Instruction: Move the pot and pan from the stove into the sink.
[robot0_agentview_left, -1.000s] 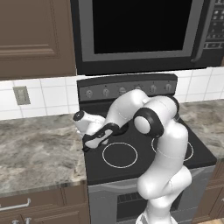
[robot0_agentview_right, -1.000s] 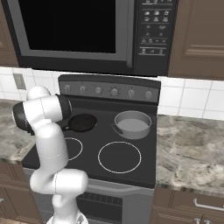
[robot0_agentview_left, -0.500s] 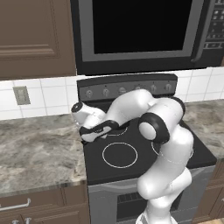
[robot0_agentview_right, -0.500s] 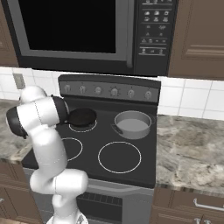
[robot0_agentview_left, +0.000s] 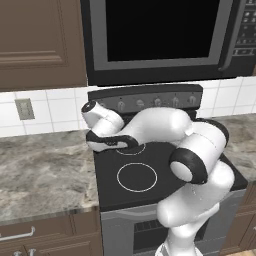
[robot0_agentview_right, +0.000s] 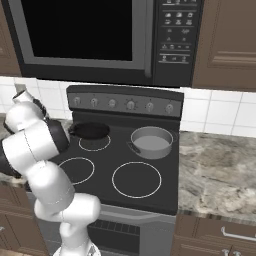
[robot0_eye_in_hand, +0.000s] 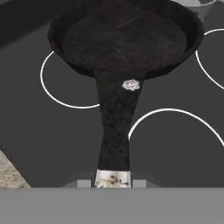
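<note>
Over the last second the arm swung left and lifted: pan now off its rear-left ring on the stove, handle clamped in the pincer; pot untouched, sink next.

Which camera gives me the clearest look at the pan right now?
The hand view: the pan lies open to the camera, bowl and handle. The right base view shows its bowl above the rear left burner, handle behind the arm. The left base view hides it behind the arm.

Both base views down on the stove; hand view close along the pan
</note>
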